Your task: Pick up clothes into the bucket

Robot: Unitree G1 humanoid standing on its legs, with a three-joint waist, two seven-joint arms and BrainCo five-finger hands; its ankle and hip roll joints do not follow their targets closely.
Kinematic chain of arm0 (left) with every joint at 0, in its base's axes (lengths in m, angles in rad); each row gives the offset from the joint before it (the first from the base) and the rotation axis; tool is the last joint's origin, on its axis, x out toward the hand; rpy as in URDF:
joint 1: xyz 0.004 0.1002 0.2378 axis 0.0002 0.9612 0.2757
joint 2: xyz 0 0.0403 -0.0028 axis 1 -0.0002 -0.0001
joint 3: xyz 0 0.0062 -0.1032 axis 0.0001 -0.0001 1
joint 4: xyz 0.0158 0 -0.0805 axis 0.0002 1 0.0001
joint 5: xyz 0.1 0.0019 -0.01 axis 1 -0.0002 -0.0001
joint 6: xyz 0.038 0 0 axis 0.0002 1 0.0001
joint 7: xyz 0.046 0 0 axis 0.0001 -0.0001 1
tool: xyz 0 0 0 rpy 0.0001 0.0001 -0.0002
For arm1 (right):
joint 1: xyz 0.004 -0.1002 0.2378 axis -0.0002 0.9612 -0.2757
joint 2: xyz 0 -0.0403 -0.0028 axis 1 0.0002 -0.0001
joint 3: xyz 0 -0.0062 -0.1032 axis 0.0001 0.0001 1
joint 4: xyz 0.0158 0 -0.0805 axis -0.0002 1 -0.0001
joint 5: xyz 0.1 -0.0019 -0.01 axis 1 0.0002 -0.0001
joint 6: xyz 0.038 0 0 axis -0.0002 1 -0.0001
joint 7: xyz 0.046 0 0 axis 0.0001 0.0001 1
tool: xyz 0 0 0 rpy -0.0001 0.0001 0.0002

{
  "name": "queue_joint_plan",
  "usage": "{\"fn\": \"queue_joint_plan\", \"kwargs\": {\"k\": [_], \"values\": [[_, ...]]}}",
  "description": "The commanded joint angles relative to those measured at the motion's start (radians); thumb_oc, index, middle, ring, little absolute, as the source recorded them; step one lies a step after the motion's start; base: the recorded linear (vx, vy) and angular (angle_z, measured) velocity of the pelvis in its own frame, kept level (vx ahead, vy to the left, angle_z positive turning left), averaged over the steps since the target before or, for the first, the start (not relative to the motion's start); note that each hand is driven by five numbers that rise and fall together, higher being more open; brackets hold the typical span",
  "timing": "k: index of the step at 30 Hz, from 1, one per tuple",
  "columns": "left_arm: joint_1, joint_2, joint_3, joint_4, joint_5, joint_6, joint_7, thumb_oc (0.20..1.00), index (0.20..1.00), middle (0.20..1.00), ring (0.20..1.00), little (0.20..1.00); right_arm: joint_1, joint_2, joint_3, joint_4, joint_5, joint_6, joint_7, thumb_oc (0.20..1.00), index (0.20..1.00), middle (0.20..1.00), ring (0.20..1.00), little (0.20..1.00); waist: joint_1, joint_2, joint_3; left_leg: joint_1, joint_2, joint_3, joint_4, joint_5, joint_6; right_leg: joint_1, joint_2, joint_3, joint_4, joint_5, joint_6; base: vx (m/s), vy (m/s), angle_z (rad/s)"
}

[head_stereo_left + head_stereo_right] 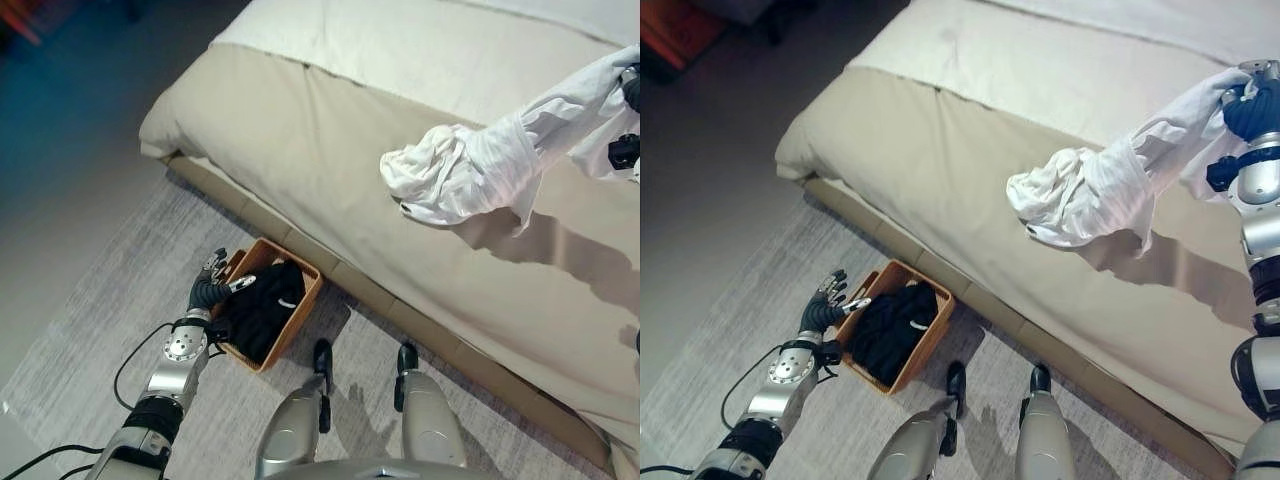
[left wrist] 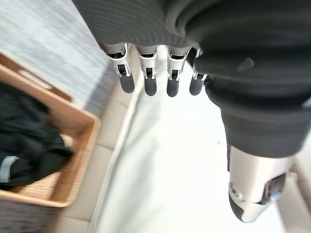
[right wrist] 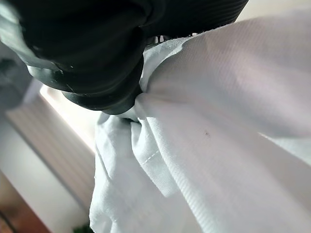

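The right hand [image 1: 1250, 108] has its fingers curled tight around one end of a white shirt [image 1: 1095, 190]. The shirt is lifted at that end, and the rest droops onto the bed [image 1: 940, 150] near its front edge. The left hand [image 1: 210, 290] floats over the basket [image 1: 302, 308] on the rug [image 1: 110, 290], fingers [image 2: 148, 85] straight and a little apart, holding nothing. Black clothes [image 1: 260, 310] lie in the basket.

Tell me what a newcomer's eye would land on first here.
The white shirt, bunched in the right hand and trailing onto the beige bed, stands out most. Next comes the orange-brown basket on the grey rug beside the bed, with black clothes inside and the open left hand at its rim.
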Motion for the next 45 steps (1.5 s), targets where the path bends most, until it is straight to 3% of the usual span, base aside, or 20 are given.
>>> {"fn": "queue_joint_plan", "kwargs": {"k": [1, 3, 11, 19, 27, 33, 38, 45], "values": [[0.054, 0.046, 0.005, 0.02, 0.023, -0.037, -0.004, 1.0, 1.0, 1.0, 1.0, 1.0, -0.057, 0.004, -0.002, 0.004, -0.015, -0.043, -0.064, 0.2, 0.2, 0.2, 0.2, 0.2, -0.004, -0.084, -0.113, 0.012, -0.035, 0.003, 0.045, -0.103, -0.002, 0.077, -0.009, 0.009, -0.128, 0.075, 0.039, 0.08, 0.044, -0.2], [0.078, 0.052, -0.006, 0.018, 0.032, -0.028, -0.028, 1.0, 1.0, 1.0, 1.0, 1.0, -0.111, -0.003, 0.041, 0.055, 0.001, -0.041, -0.045, 0.2, 0.2, 0.2, 0.2, 0.2, -0.01, -0.104, -0.175, 0.074, -0.032, 0.025, 0.034, -0.125, -0.002, 0.145, -0.01, 0.014, -0.164, 0.078, 0.047, 0.12, 0.047, -0.13], [0.038, 0.096, -0.067, -0.067, 0.088, -0.029, -0.057, 1.0, 1.0, 1.0, 1.0, 1.0, -0.209, -0.016, 0.11, 0.115, 0.013, -0.04, -0.033, 0.2, 0.2, 0.2, 0.2, 0.2, -0.023, -0.127, -0.257, 0.16, -0.025, 0.05, 0.011, -0.152, -0.002, 0.238, -0.013, 0.013, -0.212, 0.077, 0.055, 0.08, 0.006, -0.13], [-0.068, 0.079, -0.136, -0.174, 0.053, -0.03, -0.054, 1.0, 1.0, 1.0, 1.0, 1.0, -0.365, -0.03, 0.196, 0.165, 0.037, -0.027, -0.052, 0.2, 0.2, 0.2, 0.2, 0.2, -0.028, -0.151, -0.308, 0.211, -0.02, 0.056, 0.013, -0.173, 0.0, 0.29, -0.006, 0.015, -0.224, 0.069, 0.053, 0.04, -0.01, -0.03], [-0.081, 0.08, -0.17, -0.232, 0.034, -0.023, -0.074, 1.0, 1.0, 1.0, 1.0, 1.0, -0.532, -0.016, 0.309, 0.222, 0.069, -0.03, -0.045, 0.2, 0.2, 0.2, 0.2, 0.2, -0.028, -0.164, -0.332, 0.229, -0.01, 0.058, 0.004, -0.17, -0.004, 0.313, 0.0, 0.011, -0.239, 0.07, 0.051, 0.01, -0.011, -0.02], [-0.155, 0.071, -0.181, -0.294, -0.018, -0.017, -0.069, 1.0, 1.0, 1.0, 1.0, 1.0, -0.556, 0.004, 0.365, 0.146, 0.107, -0.036, -0.002, 0.2, 0.2, 0.2, 0.2, 0.2, -0.038, -0.168, -0.343, 0.241, -0.006, 0.057, 0.002, -0.17, -0.008, 0.327, 0.002, 0.005, -0.243, 0.068, 0.049, 0.0, 0.0, 0.0], [-0.316, 0.04, -0.24, -0.346, -0.085, -0.011, -0.058, 1.0, 1.0, 1.0, 1.0, 1.0, -0.519, 0.023, 0.388, 0.023, 0.134, -0.037, 0.037, 0.2, 0.2, 0.2, 0.2, 0.2, -0.056, -0.166, -0.343, 0.238, -0.004, 0.058, 0.0, -0.157, -0.008, 0.324, 0.0, 0.006, -0.243, 0.076, 0.047, -0.01, -0.005, 0.0], [-0.593, -0.042, -0.379, -0.287, -0.254, -0.006, -0.064, 1.0, 1.0, 1.0, 1.0, 1.0, -0.486, 0.058, 0.424, -0.126, 0.176, -0.044, 0.084, 0.2, 0.2, 0.2, 0.2, 0.2, -0.079, -0.153, -0.329, 0.243, -0.004, 0.064, -0.005, -0.157, -0.006, 0.32, 0.0, 0.007, -0.241, 0.077, 0.05, -0.01, 0.002, -0.01]]}}
